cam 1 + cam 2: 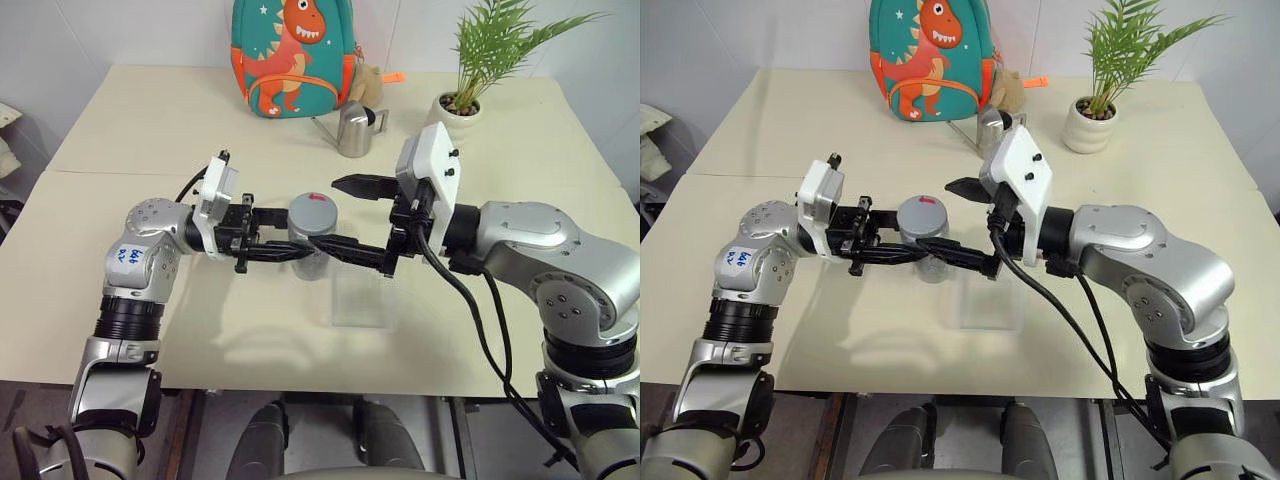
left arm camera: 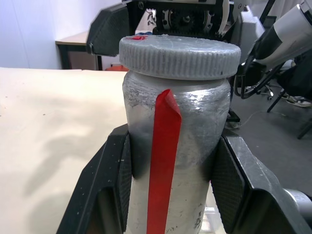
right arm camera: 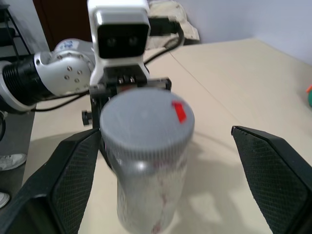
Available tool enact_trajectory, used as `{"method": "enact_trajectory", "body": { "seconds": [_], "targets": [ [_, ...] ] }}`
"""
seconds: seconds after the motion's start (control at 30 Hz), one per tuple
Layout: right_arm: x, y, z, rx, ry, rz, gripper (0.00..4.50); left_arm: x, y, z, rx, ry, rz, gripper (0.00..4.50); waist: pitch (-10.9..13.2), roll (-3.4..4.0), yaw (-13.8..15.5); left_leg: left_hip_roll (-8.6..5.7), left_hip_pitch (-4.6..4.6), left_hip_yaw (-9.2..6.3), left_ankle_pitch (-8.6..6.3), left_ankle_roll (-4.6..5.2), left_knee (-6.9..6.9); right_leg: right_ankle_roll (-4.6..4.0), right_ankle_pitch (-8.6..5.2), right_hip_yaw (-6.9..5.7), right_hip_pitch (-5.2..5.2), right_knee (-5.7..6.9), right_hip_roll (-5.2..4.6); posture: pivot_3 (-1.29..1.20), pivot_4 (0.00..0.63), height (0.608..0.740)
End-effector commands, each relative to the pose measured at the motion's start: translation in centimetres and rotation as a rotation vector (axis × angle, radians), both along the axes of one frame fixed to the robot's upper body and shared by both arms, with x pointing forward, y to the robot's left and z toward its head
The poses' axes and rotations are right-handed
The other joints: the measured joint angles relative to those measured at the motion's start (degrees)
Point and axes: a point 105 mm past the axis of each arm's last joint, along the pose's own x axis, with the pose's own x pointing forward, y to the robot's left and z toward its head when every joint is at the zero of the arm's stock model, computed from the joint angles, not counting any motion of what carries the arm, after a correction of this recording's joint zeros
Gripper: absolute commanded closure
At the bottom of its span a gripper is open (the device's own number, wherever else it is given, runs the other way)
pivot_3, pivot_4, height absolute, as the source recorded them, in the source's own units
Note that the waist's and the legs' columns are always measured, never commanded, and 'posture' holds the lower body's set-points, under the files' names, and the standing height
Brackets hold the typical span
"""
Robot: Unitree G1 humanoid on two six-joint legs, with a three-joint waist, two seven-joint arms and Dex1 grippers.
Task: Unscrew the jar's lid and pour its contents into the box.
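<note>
While your left gripper clamps the jar by its body and holds it upright above the table, your right gripper stands wide, one finger either side of the grey lid, touching neither side. The lid's still on, and the clear box sits just beside and below the jar
</note>
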Motion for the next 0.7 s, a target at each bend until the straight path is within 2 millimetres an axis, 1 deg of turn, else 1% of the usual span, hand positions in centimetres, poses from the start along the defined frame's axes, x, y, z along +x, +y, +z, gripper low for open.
{"method": "enact_trajectory", "body": {
  "seconds": [0.03,0.27,0.5,0.7],
  "targets": [
    [0.5,-1.7,1.3,0.017,-0.052,-0.082,0.04,-0.5,-0.1,1.0,-0.001,-0.066,-0.037,2.65,0.0,0.0,0.06,0.0,0.0,0.0,0.0,0.0,0.0,0.0,0.0,0.0,0.0,0.0,0.0,0.0,0.15,0.74],
    [0.4,-2.8,1.4,0.002,-0.056,-0.123,0.04,-0.5,-0.1,0.9,0.003,-0.068,-0.035,2.65,0.0,0.0,0.27,0.0,-0.01,0.0,0.0,0.0,0.0,0.0,0.0,0.0,0.0,-0.03,0.0,0.0,0.15,0.74],
    [-0.5,-3.7,0.9,-0.042,-0.046,-0.104,0.04,-0.4,0.0,0.8,0.005,-0.067,-0.031,2.65,0.0,0.0,0.38,0.0,-0.03,0.01,0.0,0.01,0.0,0.0,0.0,0.0,0.0,-0.04,0.0,0.0,0.15,0.74],
    [-0.4,-3.9,2.2,0.004,-0.074,-0.099,0.04,-0.2,0.0,0.9,0.002,-0.068,-0.033,2.65,0.0,0.0,0.4,0.0,-0.02,0.01,0.0,0.01,0.02,0.0,0.0,0.0,0.0,-0.03,0.0,0.0,0.15,0.74]
  ]
}}
